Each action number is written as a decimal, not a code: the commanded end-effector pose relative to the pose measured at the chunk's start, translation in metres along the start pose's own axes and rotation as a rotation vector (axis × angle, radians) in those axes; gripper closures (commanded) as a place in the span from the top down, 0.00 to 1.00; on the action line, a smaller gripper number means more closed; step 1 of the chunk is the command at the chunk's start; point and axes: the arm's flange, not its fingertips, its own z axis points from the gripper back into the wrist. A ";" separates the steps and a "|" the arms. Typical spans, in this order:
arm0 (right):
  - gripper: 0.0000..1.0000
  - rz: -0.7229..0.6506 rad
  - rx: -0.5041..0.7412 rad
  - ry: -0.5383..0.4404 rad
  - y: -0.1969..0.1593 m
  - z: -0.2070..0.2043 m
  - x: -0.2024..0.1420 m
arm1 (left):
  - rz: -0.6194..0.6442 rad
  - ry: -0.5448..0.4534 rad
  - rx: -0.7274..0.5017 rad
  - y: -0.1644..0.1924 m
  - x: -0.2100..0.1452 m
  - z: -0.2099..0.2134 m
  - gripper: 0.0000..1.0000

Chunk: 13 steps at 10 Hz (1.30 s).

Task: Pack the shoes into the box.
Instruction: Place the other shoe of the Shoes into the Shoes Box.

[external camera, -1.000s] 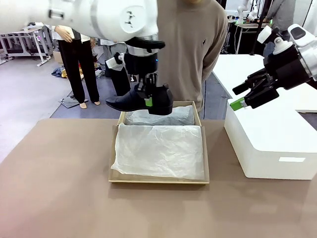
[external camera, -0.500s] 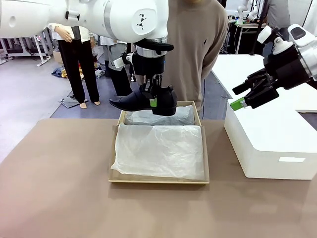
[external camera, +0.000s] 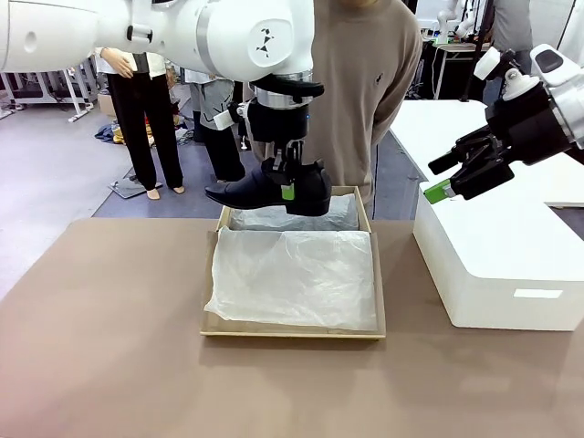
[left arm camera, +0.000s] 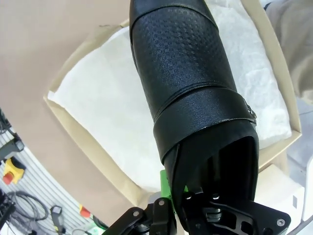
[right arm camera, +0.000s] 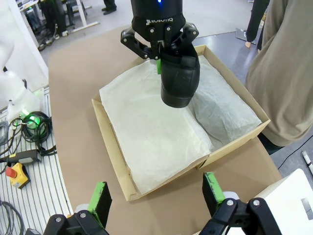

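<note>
Black shoe (external camera: 246, 192) clenched in left fingers (external camera: 288, 191) over box (external camera: 292, 330) | right fingers (external camera: 440, 191) released near white block (external camera: 511, 265) | person (external camera: 365, 91) behind

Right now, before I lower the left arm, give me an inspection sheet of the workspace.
Surface: brown table.
Job's things: black shoe held over the box, toward its far end; tissue paper lines it.
Clutter: white block right of the box.
Grippers: left gripper shut on the shoe's heel; right gripper open, by the white block.
Cables: cables on the white slatted panel beside the table.
Surroundings: person standing at the far side.
</note>
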 end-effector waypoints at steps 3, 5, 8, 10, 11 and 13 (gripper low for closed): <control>1.00 0.025 0.012 -0.034 -0.004 -0.002 0.000 | 0.132 -0.020 0.025 -0.029 -0.037 0.007 0.00; 1.00 0.025 0.012 -0.034 -0.004 -0.002 0.000 | 0.175 -0.031 0.001 -0.041 -0.054 0.003 0.00; 1.00 0.025 0.012 -0.034 -0.004 -0.002 0.000 | 0.229 -0.043 -0.013 -0.046 -0.063 -0.011 0.00; 1.00 0.025 0.012 -0.034 -0.004 -0.002 0.000 | 0.262 -0.081 -0.024 -0.046 -0.059 -0.022 0.00; 1.00 0.025 0.012 -0.034 -0.004 -0.002 0.000 | 0.263 -0.073 -0.028 -0.046 -0.057 -0.025 0.00; 1.00 0.025 0.012 -0.034 -0.004 -0.002 0.000 | 0.248 -0.053 -0.017 -0.048 -0.055 -0.033 0.00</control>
